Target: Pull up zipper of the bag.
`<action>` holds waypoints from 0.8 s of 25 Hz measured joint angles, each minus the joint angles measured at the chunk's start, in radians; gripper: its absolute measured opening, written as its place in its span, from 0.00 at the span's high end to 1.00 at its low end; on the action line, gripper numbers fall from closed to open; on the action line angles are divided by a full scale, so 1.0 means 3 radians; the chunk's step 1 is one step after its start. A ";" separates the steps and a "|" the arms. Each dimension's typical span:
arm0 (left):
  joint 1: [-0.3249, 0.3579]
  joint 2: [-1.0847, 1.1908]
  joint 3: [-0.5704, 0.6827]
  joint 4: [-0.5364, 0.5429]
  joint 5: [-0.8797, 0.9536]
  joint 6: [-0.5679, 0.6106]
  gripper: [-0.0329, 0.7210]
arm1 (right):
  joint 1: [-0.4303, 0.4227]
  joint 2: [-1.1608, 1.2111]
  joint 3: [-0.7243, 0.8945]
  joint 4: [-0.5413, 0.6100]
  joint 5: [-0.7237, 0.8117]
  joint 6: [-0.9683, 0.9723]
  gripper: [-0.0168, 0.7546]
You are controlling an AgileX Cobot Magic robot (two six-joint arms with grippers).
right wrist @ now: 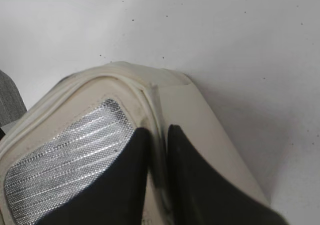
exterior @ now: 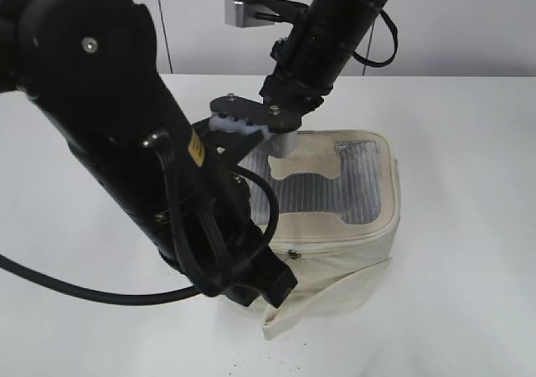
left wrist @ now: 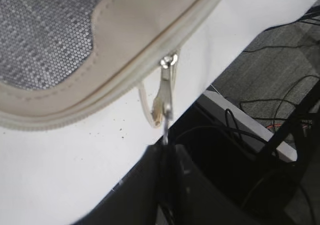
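The cream-white bag (exterior: 352, 243) stands mid-table, its grey mesh top facing up. The zipper (exterior: 335, 238) runs round its top rim. A silver slider (left wrist: 170, 60) sits on the track, and its pull hangs down into my left gripper (left wrist: 167, 144), which is shut on the pull's tip. In the exterior view this slider (exterior: 292, 255) is at the bag's front-left side, just above the left gripper (exterior: 280, 283). My right gripper (right wrist: 157, 135) is shut on the bag's top rim seam (right wrist: 150, 92), beside the mesh panel (right wrist: 65, 155). It shows in the exterior view (exterior: 280, 147) at the bag's rear left.
The bag's loose fabric strap (exterior: 327, 300) sags onto the white table (exterior: 469, 226) at the front. The table edge (left wrist: 210, 92) is close to the slider, with cables and floor beyond. My bulky left arm (exterior: 126, 142) covers the table's left front.
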 joint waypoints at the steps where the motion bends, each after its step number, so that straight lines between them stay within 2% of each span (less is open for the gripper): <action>1: 0.0000 -0.0001 -0.0022 -0.0014 0.0015 0.0000 0.88 | 0.0000 0.0000 -0.0004 0.0000 -0.0004 0.0021 0.80; 5: 0.0000 -0.0057 -0.0125 0.0028 0.0033 0.0000 0.52 | 0.0000 -0.0007 -0.0004 0.0003 -0.0026 0.0092 0.48; 7: 0.0000 -0.0136 -0.0188 0.0175 0.0038 0.0000 0.35 | 0.0000 -0.0057 -0.0004 -0.0018 -0.0029 0.0139 0.39; 8: 0.0000 -0.0174 -0.0239 0.0270 0.0038 0.0000 0.31 | -0.0004 -0.0086 -0.0004 -0.0037 -0.0030 0.0158 0.37; 10: 0.0006 -0.0214 -0.0348 0.0503 0.0020 0.0000 0.26 | -0.0015 -0.0178 -0.0004 -0.0078 -0.0030 0.0214 0.35; 14: 0.0147 -0.0214 -0.0562 0.0808 -0.0072 0.0009 0.23 | -0.0095 -0.0333 -0.0004 -0.0231 -0.0030 0.0395 0.34; 17: 0.0383 -0.0202 -0.0675 0.0808 -0.0286 0.0216 0.23 | -0.0213 -0.0425 -0.0004 -0.0487 -0.0033 0.0590 0.34; 20: 0.0656 -0.0163 -0.0760 0.0620 -0.0533 0.0579 0.23 | -0.0375 -0.0513 0.0000 -0.0625 -0.0033 0.0702 0.34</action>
